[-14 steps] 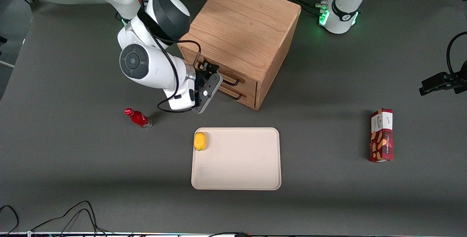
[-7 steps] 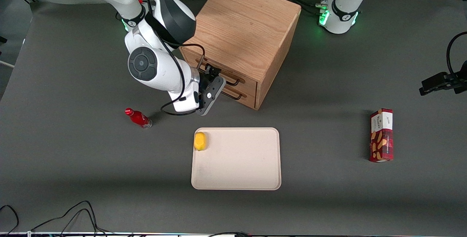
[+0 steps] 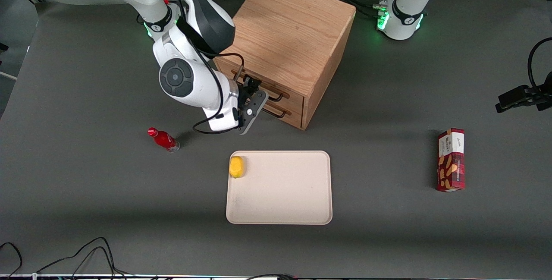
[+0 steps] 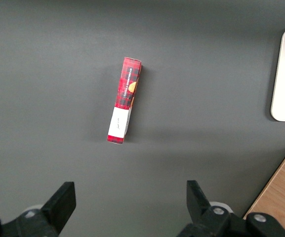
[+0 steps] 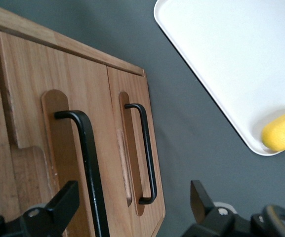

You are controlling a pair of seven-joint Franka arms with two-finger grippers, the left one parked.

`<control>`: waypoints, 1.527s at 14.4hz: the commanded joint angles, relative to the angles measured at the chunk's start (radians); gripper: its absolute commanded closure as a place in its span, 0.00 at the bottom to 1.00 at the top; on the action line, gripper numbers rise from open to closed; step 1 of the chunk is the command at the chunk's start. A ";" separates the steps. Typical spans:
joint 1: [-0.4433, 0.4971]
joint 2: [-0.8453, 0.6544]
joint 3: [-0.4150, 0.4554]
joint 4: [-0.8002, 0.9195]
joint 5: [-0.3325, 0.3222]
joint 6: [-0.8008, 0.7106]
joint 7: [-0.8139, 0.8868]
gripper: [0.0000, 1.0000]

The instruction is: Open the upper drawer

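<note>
gripper (image 3: 249, 92) jaws spread wide at the upper drawer (image 5: 33, 123), straddling its black handle (image 5: 85, 163), gripping nothing.

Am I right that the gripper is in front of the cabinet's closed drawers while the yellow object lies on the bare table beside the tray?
Not quite. The gripper is indeed in front of the cabinet, at the upper drawer, but the yellow object lies on the tray, in a corner of it, not on the bare table. The front view shows this.
</note>
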 commanded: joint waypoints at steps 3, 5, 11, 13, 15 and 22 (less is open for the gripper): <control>0.002 -0.069 0.019 -0.093 -0.013 0.019 -0.024 0.00; 0.002 -0.070 0.020 -0.105 -0.013 0.019 -0.033 0.00; 0.004 -0.084 0.025 -0.138 -0.013 0.054 -0.044 0.00; 0.005 -0.080 0.025 -0.136 -0.015 0.058 -0.044 0.00; 0.005 -0.075 0.025 -0.138 -0.015 0.069 -0.044 0.00; 0.007 -0.061 0.025 -0.139 -0.033 0.100 -0.044 0.00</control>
